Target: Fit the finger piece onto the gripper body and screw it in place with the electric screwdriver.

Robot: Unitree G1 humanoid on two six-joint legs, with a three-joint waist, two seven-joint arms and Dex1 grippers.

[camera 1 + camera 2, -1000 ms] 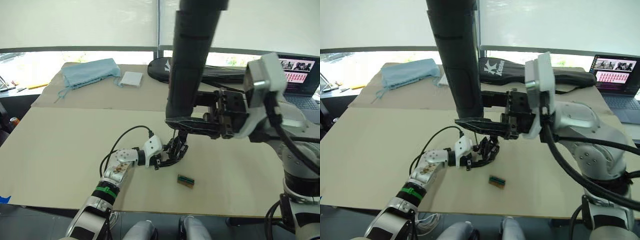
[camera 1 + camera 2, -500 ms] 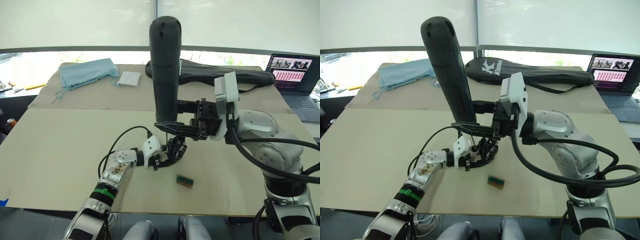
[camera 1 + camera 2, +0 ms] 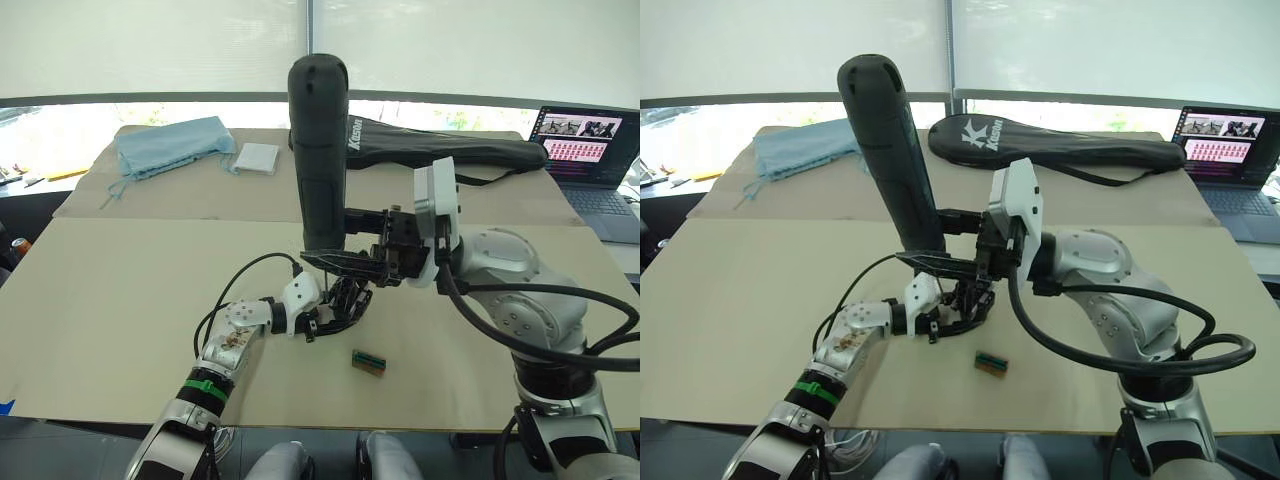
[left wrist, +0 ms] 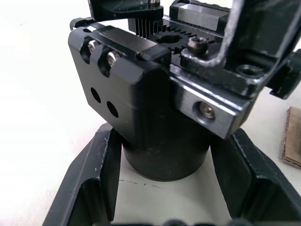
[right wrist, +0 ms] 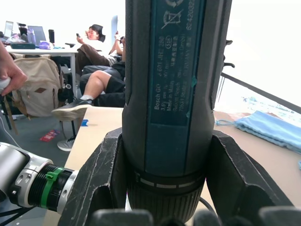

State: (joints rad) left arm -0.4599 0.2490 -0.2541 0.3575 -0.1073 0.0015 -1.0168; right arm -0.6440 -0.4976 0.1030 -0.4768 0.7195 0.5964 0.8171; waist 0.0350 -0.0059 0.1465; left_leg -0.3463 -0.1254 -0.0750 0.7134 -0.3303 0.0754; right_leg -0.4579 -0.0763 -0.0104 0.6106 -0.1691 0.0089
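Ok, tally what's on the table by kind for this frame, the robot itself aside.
Tools: 1, the electric screwdriver, upright in the right end effector.
Mechanical parts: 1, the gripper body, held by the left end effector.
Small blocks: 1, green-brown block.
Bags: 1, black racket bag.
Cloth: 1, blue cloth.
White pads: 1, white square.
Laptops: 1.
Total: 7.

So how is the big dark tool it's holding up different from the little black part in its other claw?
The electric screwdriver is a long, smooth cylinder, far bigger than the gripper body, a small chunky block with screws and gear teeth. The screwdriver stands nearly upright in the air, held by the right gripper; the gripper body sits low on the table between the left gripper fingers. Both are black and each is clamped.
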